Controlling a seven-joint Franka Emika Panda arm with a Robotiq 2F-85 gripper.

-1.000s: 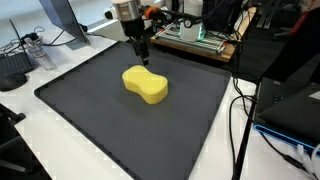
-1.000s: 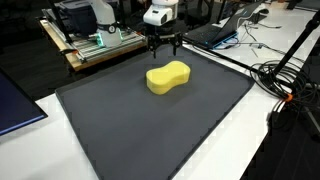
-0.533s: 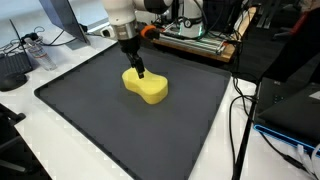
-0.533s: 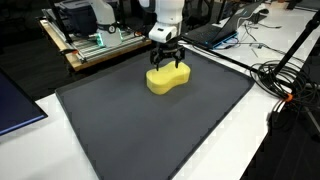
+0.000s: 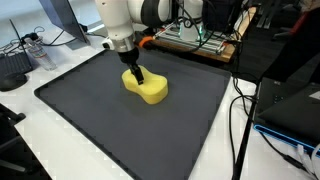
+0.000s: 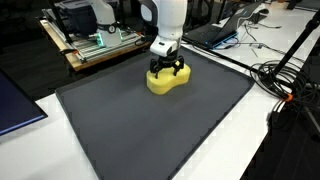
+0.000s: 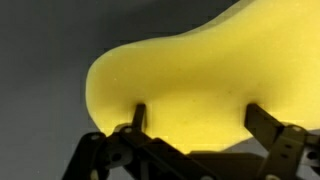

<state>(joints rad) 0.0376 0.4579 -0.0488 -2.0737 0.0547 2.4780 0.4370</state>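
Directly over the yellow sponge [image 6: 160,85], the pincer [image 6: 166,72] stands spread, 2 fingers [image 7: 138,116] apparently both over the sponge's top.

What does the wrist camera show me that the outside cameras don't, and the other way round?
Only the wrist view: the gripper seen up close, its fingers standing open over the top of the yellow sponge. Only the exterior views: the white arm, the sponge's whole peanut shape, the edges of the black mat, and the cables beside it. Both: the sponge, the open gripper and the dark mat under them.
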